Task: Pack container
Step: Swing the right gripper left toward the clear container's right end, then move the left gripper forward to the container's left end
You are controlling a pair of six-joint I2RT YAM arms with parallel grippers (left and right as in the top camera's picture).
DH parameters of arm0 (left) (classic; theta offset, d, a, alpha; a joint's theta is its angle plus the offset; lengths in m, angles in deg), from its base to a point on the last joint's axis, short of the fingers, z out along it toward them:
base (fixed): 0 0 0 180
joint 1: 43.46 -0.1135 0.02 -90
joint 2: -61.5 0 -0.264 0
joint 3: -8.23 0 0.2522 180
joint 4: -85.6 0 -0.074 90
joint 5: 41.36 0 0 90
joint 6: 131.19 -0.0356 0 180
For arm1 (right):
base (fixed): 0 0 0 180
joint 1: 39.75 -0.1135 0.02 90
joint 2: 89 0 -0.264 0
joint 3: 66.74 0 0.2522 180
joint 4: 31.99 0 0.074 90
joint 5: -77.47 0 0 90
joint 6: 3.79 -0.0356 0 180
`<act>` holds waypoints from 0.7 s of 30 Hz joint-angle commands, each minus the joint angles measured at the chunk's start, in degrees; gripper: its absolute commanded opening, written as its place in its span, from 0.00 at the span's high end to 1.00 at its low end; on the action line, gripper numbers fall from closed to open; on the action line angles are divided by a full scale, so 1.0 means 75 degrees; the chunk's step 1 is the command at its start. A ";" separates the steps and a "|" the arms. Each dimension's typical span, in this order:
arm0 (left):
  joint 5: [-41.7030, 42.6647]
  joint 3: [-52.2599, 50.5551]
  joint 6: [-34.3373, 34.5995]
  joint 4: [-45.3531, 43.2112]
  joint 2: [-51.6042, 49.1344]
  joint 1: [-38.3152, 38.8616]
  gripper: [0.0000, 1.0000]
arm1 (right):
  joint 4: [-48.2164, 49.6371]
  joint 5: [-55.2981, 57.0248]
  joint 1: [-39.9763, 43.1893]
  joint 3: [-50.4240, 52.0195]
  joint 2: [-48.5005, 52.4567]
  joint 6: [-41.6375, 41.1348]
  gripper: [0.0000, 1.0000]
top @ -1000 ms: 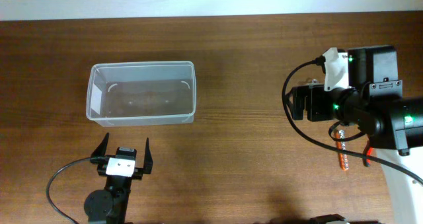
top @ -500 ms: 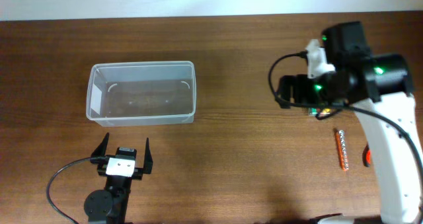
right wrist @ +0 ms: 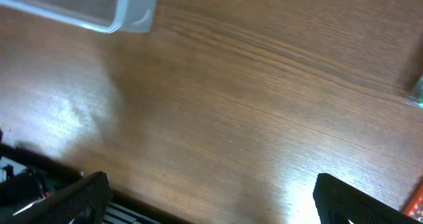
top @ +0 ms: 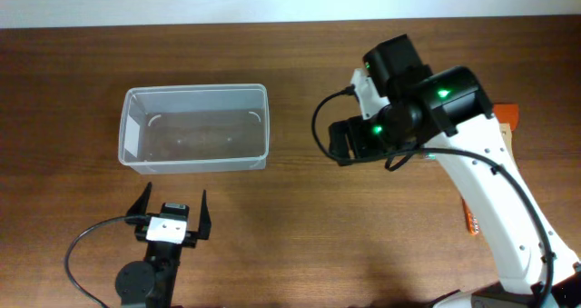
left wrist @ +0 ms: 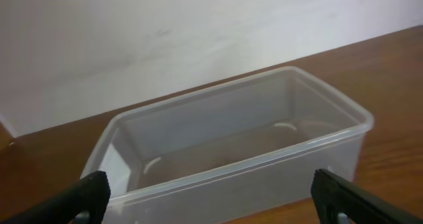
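Note:
The container [top: 195, 126] is a clear plastic bin with rounded corners, standing at the left of the wooden table with nothing visible inside. My left gripper [top: 171, 208] is just in front of its near wall, open and empty. In the left wrist view the container [left wrist: 251, 184] fills the space ahead, between the spread fingers of the left gripper [left wrist: 211, 199]. My right gripper [top: 338, 143] hangs above bare wood to the right of the bin, open and empty. Bare wood lies below the right gripper [right wrist: 211, 201], and a corner of the container [right wrist: 129, 9] shows at top left.
An orange strip of small pieces [top: 469, 219] lies at the right of the table, partly behind the right arm. An orange object [top: 507, 117] peeks out behind that arm. The pale wall runs along the table's far edge.
The right arm has swung left from the table's right side toward the middle, nearer the container, its jaws still open. The left arm and the container have not moved.

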 commanded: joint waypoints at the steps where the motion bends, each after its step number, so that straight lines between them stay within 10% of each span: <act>1: 0.0726 -0.0026 0.0976 -0.0038 0.0064 -0.0023 0.01 | 0.0099 0.0058 -0.0280 -0.0192 0.0000 -0.0035 0.01; 6: 0.1434 0.0117 0.2769 -0.0038 0.0064 -0.0023 0.01 | 0.0181 0.0032 -0.0498 -0.0192 0.0000 -0.0035 0.01; 21: 0.2165 0.3701 0.1384 0.2643 -0.1897 -0.0023 0.01 | 0.0373 0.0032 -0.0539 -0.0192 0.0000 -0.0035 0.01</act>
